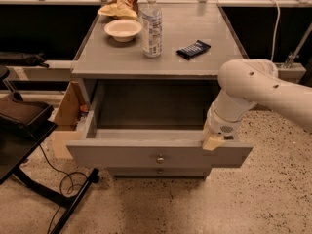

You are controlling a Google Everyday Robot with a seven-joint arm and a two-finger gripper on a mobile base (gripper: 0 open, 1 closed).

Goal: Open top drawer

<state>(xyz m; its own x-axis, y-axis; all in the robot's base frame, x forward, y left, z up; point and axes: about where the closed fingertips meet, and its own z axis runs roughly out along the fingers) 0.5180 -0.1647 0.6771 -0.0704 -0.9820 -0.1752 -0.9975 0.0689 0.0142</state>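
The top drawer of the grey cabinet is pulled well out, showing a grey inside and a wide front panel with a small round metal knob at centre. My gripper is at the end of the white arm, which reaches down from the right. It rests at the drawer's top front edge near the right corner. A narrower drawer front with its own knob sits shut just below.
On the cabinet top stand a white bowl, a water bottle, a dark snack packet and a chip bag. A cardboard box is at the left. A black stand and cable lie on the floor at left.
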